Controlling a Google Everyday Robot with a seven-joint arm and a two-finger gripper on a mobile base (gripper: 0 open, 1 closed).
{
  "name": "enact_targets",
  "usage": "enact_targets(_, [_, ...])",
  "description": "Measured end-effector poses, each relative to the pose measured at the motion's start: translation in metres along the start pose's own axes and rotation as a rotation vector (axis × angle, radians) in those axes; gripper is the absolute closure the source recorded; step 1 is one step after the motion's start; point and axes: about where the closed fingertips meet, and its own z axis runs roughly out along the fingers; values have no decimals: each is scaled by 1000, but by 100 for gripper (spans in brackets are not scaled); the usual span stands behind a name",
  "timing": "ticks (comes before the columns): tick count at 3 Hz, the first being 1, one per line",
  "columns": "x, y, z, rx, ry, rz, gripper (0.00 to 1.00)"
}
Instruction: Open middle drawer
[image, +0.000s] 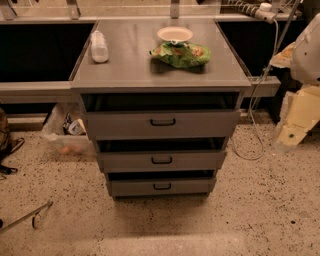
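A grey metal cabinet (160, 65) stands in the middle of the camera view with three drawers stacked down its front. The middle drawer (200, 161) is the second front, with a small black handle (161, 160) at its centre. A dark gap shows above its front. The taller top drawer (200, 124) is above it and the bottom drawer (195, 187) is below it. My arm is at the right edge, and my gripper (291, 131) hangs low there, far to the right of the drawers and touching none of them.
On the cabinet top lie a plastic bottle (99, 46), a white bowl (174, 34) and a green chip bag (181, 54). A clear plastic bin (65, 136) sits on the floor at the left. A white cable (254, 115) hangs at the right. A thin metal tool (27, 217) lies at the lower left.
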Motion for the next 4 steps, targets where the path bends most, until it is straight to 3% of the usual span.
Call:
enact_targets(2, [0, 3, 10, -10, -21, 2, 0])
enact_targets(3, [-2, 22, 56, -63, -92, -27, 0])
enact_targets(4, [-6, 52, 139, -157, -188, -28, 0])
